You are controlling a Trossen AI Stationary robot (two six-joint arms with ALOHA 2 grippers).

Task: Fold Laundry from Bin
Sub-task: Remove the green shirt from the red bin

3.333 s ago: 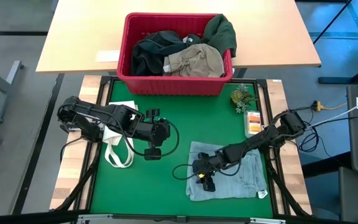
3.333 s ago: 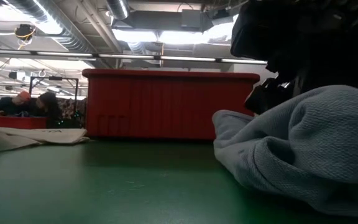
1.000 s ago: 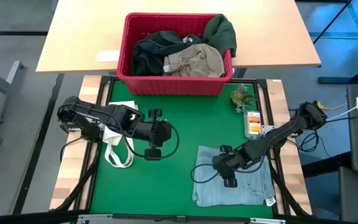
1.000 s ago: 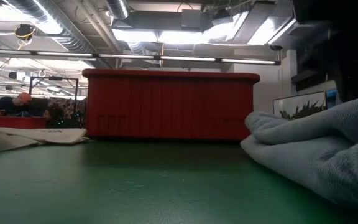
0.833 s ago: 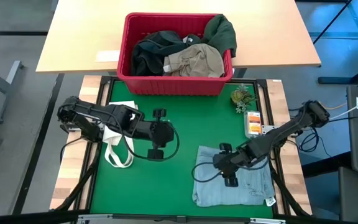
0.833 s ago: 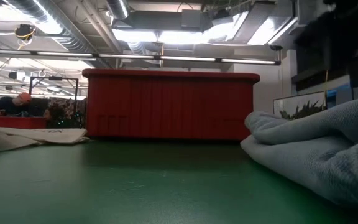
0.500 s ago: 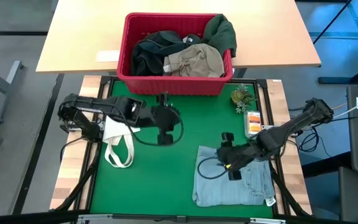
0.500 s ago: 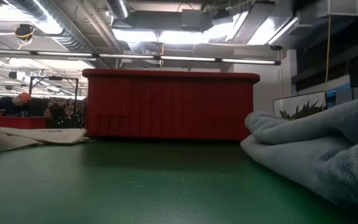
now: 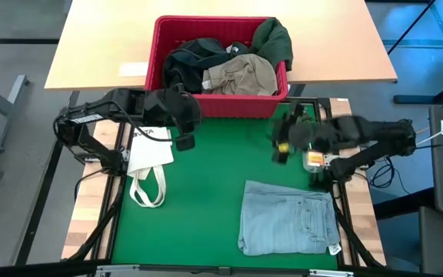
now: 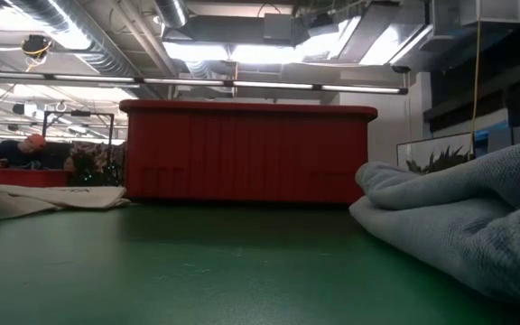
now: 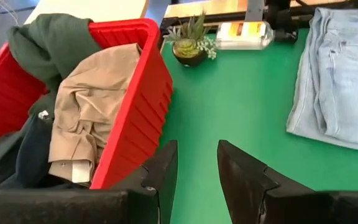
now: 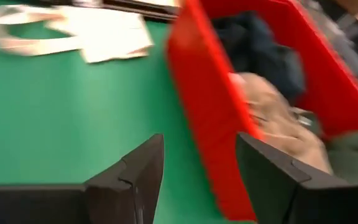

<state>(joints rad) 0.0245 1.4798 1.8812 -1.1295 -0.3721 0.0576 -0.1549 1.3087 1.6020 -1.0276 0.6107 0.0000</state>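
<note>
Near edge of the green bench [image 9: 206, 208]: folded jeans [image 9: 287, 219] lying flat, right of centre, nothing touching them. White tote bag [image 9: 146, 154] at the left edge. Both arms raised over the far half — left claw [image 9: 183, 132] released, empty, by the bin's front left; right claw [image 9: 281, 142] spread wide, empty, front right. Red bin [image 9: 215, 101] on the wooden bench [image 9: 98, 46] beyond holds the dark and khaki laundry [image 9: 233, 61]. Low view — ceiling ducts, people [image 10: 39, 149] seated far back.

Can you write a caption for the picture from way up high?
Folded jeans lie on the green mat while both empty arms reach toward the red bin of laundry.
</note>
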